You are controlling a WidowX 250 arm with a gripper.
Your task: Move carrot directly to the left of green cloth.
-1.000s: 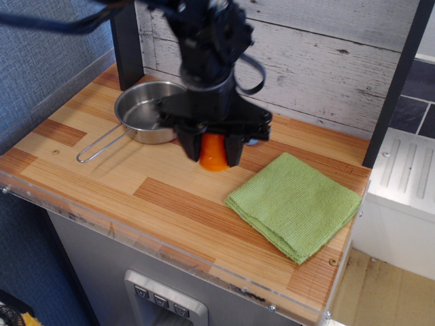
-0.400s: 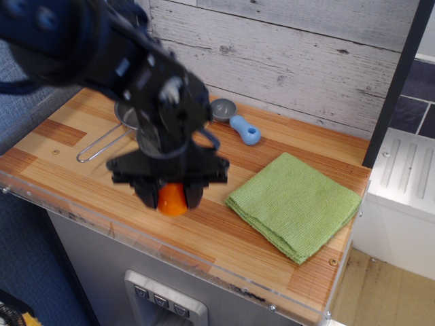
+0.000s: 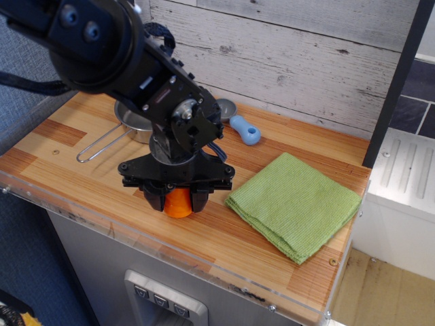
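While the small bright orange plastic toy carrot [image 3: 179, 203] is clamped between the black jaws of the robot arm's gripper [image 3: 178, 202], the step in hand appears to be the placement. In the single view, the jaws are closed on the carrot, one on each side, with its rounded lower end showing below them. The carrot sits low over the wooden plank surface [image 3: 81, 163], near the front edge; contact with the surface cannot be confirmed. The light green square ribbed fabric cloth [image 3: 296, 204] lies toward the right edge, and the carrot is just beside the cloth's left corner, not touching it. The next move likely calls for seating the carrot, then releasing it.
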